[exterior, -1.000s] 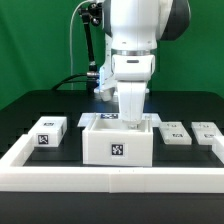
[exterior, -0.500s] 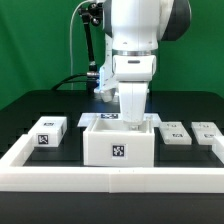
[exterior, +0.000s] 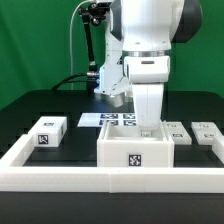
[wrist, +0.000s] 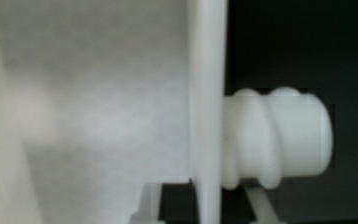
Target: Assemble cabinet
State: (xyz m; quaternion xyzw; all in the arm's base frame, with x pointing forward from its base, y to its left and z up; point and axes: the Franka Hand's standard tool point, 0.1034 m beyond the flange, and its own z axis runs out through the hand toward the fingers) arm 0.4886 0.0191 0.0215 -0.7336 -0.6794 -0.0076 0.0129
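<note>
Cabinet body (exterior: 135,152): white open-top box, tag on its front, sits on the black tabletop (exterior: 75,140) just behind the border wall (exterior: 60,178). The arm (exterior: 148,60) reaches down into the body's top. The jaws are partly hidden by the body's wall, but they are gripping. The wrist view is blurred: a thin white wall (wrist: 202,90) edge-on, with a ribbed knob (wrist: 282,135) against it. A small tagged block (exterior: 48,131) lies well to the exterior view's left of the body. The near panel (exterior: 180,133) and far panel (exterior: 205,131) lie to its right. The marker board (exterior: 118,119) lies behind the body.
</note>
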